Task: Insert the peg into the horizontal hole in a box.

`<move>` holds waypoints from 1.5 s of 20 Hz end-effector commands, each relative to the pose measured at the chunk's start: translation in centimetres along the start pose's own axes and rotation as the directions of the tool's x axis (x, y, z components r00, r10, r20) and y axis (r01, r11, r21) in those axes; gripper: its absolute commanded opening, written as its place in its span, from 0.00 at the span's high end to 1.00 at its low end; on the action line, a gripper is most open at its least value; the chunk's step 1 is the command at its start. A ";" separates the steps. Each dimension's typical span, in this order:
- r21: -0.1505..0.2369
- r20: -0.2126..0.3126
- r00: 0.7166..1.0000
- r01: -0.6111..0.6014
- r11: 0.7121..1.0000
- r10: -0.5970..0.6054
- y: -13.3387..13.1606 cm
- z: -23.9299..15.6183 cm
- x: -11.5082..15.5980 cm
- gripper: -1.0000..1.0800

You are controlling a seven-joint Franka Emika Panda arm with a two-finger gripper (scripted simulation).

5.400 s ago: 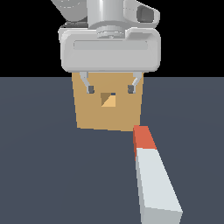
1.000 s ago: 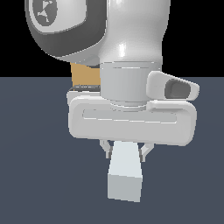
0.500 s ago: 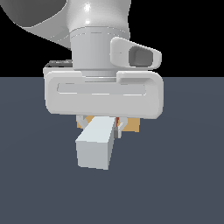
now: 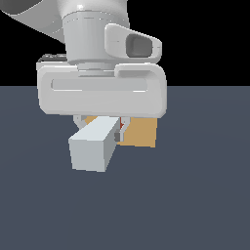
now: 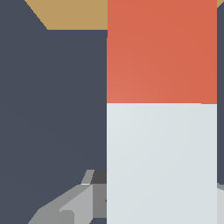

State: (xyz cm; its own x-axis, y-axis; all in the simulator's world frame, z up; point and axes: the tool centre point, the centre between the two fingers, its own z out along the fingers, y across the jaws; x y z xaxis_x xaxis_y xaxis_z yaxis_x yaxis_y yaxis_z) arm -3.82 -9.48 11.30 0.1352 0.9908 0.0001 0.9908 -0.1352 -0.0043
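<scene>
My gripper (image 4: 100, 123) is shut on the peg (image 4: 93, 145), which hangs level above the floor with its pale grey-white end facing the exterior camera. In the wrist view the peg (image 5: 162, 162) fills much of the picture, and its orange-red end section (image 5: 162, 52) reaches towards the tan box (image 5: 74, 13). One grey finger (image 5: 74, 205) shows beside the pale part. The box (image 4: 142, 132) sits just behind the gripper, mostly covered by the hand. The hole is hidden behind the hand and the peg.
A dark blue-grey floor (image 4: 195, 195) spreads all around the box and the gripper. The arm's white hand (image 4: 102, 90) blocks the middle of the exterior view.
The hand has carried the peg up and towards the exterior view's left. More of the tan box now shows at the hand's right.
</scene>
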 end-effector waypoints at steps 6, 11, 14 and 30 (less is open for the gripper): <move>-0.004 0.000 1.000 0.000 1.000 0.000 0.0 -0.3 0.0 1.00; -0.003 0.000 1.000 0.001 1.000 -0.001 0.0 -0.3 0.0 1.00; -0.003 0.000 1.000 0.001 1.000 -0.001 0.0 -0.3 0.4 1.00; -0.007 0.000 1.000 0.001 1.000 -0.001 -0.1 -0.5 10.7 1.00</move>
State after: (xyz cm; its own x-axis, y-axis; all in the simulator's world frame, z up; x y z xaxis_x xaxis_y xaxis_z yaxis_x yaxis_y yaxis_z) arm -2.73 0.26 11.56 0.1325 0.9912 -0.0001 0.9912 -0.1325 -0.0028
